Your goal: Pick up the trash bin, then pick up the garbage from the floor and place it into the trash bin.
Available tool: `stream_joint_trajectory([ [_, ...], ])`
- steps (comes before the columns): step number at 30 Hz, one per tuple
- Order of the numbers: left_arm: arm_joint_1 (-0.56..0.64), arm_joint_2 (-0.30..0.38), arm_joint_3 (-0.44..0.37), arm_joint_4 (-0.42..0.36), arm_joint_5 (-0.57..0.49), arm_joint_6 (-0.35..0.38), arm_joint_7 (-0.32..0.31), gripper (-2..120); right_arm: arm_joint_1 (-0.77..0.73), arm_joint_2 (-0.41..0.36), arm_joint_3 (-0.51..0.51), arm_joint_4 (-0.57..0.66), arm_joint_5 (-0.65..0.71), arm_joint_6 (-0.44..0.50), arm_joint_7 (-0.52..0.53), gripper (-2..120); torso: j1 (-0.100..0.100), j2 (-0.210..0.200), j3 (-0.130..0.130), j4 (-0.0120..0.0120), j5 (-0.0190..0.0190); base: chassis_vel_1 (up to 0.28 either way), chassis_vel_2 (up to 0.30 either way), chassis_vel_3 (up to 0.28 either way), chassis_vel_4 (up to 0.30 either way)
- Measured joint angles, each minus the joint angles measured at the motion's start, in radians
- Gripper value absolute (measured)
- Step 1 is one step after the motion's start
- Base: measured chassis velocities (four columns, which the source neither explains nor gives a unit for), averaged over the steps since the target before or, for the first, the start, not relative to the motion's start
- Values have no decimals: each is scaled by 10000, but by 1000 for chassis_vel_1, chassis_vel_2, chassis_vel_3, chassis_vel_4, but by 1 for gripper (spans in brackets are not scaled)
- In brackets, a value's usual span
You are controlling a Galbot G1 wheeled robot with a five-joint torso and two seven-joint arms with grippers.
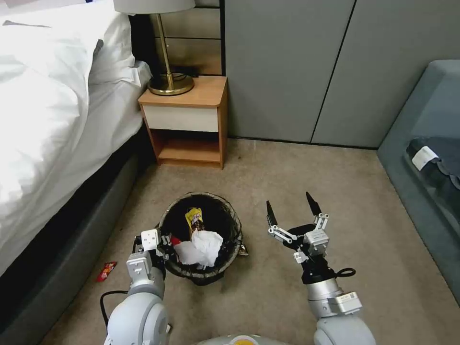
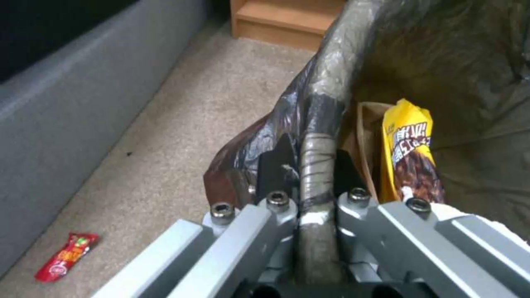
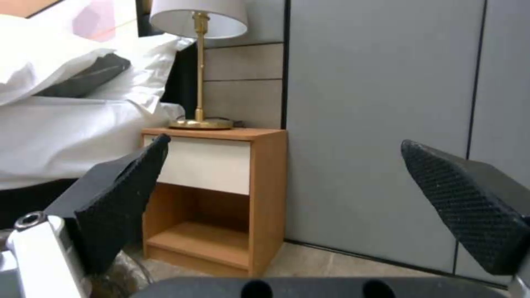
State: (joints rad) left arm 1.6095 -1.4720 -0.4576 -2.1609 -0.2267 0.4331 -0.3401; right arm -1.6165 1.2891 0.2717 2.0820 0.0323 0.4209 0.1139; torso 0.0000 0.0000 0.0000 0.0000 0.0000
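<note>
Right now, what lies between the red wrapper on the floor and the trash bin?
Only bare carpet lies between the red wrapper and the trash bin in the left wrist view; the left gripper clamps its rim.
</note>
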Motion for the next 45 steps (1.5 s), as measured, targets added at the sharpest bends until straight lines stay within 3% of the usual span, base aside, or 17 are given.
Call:
stream_joint_trajectory([
  [36, -57, 5, 29, -14, 2, -63, -111, 0, 653, -157, -136, -111, -15, -292, -188, 100, -1, -1, 0, -3, -1, 73, 67, 73, 73],
  [39, -69, -2, 30, -5, 5, -73, -104, 0, 733, -185, -41, -205, 12, -291, -350, 100, -1, -1, 0, -3, 0, 0, 0, 0, 0],
  [45, -42, 10, -59, -33, -20, -87, -102, 0, 1287, -711, 575, -1097, 474, -664, -2201, 100, -1, 0, 0, -2, 1, 0, 0, 0, 0],
])
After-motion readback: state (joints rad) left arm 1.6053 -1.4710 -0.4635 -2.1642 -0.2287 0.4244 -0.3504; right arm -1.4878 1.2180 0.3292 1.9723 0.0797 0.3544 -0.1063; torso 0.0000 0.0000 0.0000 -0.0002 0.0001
